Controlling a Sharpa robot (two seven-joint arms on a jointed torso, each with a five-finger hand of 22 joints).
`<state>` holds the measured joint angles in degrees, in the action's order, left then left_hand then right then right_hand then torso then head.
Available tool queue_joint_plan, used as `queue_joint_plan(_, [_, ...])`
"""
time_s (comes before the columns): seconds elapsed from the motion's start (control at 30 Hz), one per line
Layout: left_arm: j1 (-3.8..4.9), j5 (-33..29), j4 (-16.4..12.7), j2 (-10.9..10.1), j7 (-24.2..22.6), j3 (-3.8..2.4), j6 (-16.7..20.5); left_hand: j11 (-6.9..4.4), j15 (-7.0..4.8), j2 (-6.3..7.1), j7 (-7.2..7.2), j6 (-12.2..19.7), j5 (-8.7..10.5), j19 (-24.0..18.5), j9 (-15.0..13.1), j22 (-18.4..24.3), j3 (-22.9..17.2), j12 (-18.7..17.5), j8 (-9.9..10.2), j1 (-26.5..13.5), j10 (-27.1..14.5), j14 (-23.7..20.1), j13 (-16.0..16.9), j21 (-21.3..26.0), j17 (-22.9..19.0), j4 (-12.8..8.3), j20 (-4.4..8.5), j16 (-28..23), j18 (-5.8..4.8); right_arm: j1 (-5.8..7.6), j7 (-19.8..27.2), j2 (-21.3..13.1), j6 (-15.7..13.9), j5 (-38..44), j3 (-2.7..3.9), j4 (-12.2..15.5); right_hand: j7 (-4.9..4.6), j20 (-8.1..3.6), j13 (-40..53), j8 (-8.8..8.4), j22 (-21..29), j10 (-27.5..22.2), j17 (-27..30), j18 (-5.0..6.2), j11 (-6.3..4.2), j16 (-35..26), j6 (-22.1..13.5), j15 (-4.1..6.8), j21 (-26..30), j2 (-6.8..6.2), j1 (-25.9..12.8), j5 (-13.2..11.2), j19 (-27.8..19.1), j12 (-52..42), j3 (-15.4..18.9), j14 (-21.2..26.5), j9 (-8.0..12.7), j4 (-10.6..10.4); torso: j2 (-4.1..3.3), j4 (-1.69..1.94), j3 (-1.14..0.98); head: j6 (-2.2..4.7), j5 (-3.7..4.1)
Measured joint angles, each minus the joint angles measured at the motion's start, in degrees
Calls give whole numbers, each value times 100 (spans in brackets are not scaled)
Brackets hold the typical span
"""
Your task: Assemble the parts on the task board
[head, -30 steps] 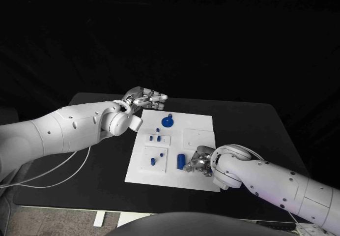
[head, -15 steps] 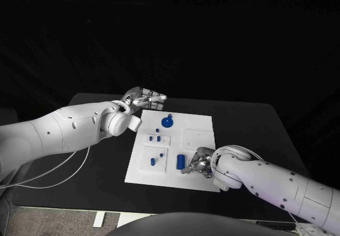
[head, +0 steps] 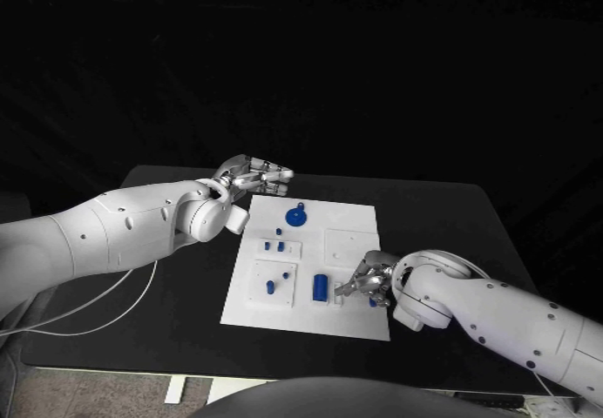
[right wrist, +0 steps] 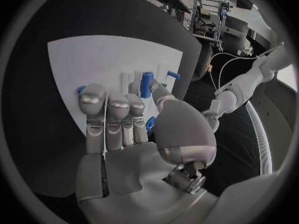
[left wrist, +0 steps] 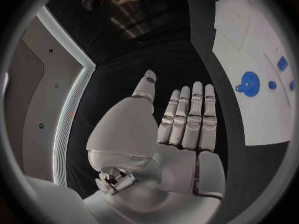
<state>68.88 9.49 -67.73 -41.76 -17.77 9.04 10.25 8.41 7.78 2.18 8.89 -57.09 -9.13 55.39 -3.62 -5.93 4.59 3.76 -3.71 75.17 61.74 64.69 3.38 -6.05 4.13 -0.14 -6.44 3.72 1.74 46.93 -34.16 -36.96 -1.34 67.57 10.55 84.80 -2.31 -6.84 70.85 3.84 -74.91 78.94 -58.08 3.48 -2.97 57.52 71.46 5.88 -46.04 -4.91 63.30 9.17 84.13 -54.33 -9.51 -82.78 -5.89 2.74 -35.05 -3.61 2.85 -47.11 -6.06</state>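
— Where's the part you're working on?
— Your blue peg [head: 321, 286] stands at the task board [head: 357, 213]'s 6 o'clock, just left of your right hand [head: 366, 283]; a small blue piece seems pinched under its curled fingers [right wrist: 118, 115], though they hide the grip.
— And the left?
— Your left hand [head: 256, 173] hovers off the board's 11 o'clock corner, fingers [left wrist: 190, 115] straight, holding nothing. The blue gear [head: 296, 216] lies at 12.
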Motion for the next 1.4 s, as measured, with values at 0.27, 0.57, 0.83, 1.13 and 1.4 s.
queue_joint_plan(0.27, [0, 0, -64, -54, -23, 25, 2, 0, 0, 103, 0, 0, 427, 0, 0, 18, 73, 0, 0, -40, 0, 0, 0, -2, 0, 173, 0, 0, 0, 8, -5, -421, 79, 90, 272, 147, 22, 0, 48, 0, 0, 8, 9, 1, 8, 0, -22, 0, 0, 68, 68, -143, 0, -46, -99, 0, -59, 100, 11, -20, -8, 28, 24])
queue_joint_plan(0.57, [0, 0, -126, -130, -73, 91, 3, 0, 0, 175, 0, 0, 476, 0, 0, 25, 62, 0, 0, -9, 0, 0, 0, -2, 0, 286, 0, 0, 0, 4, -172, -572, 412, 398, 323, 17, 54, 0, 59, 0, 0, 63, 46, 0, 1, -23, 10, 0, 0, 91, 45, -288, 0, -70, -237, 0, -76, 192, 7, -24, -16, 48, 54])
queue_joint_plan(0.83, [0, 0, -132, -133, -90, 122, -2, 0, 0, 222, -32, -31, 543, 0, 0, 37, 65, 0, 0, -8, 0, 0, 0, -2, 0, 387, 0, 0, 0, -54, -341, -433, 618, 711, 286, -158, 53, 0, 33, 0, 0, 72, 53, 1, 10, -23, 10, 0, 0, 117, 19, -284, 0, -69, -313, 0, -76, 116, 3, -10, -8, 44, 63])
queue_joint_plan(1.13, [0, 0, -134, -130, -91, 130, -17, 0, 0, 276, -11, -11, 543, -21, 0, 48, 45, 0, 0, 1, 0, 0, 0, -2, 0, 490, -21, 0, 0, -166, -447, -189, 636, 974, 183, -392, 53, 0, 23, 0, 1, 72, 64, 0, 10, -23, 10, -1, 33, 76, -18, -266, 0, -69, -365, 1, -75, 31, 2, -4, 3, 24, 56])
queue_joint_plan(1.4, [0, 0, -133, -130, -88, 132, -34, 21, 0, 313, -11, -11, 542, -21, 0, 47, 39, 0, 0, -37, -21, 0, 0, -2, 0, 547, -21, 0, 0, -180, -465, -3, 638, 1105, 100, -658, 67, 0, 23, 21, 0, 72, 65, 0, 10, -22, 28, -1, 33, 46, -48, -267, 0, -68, -370, 1, -94, -37, 2, -6, 3, 8, 53])
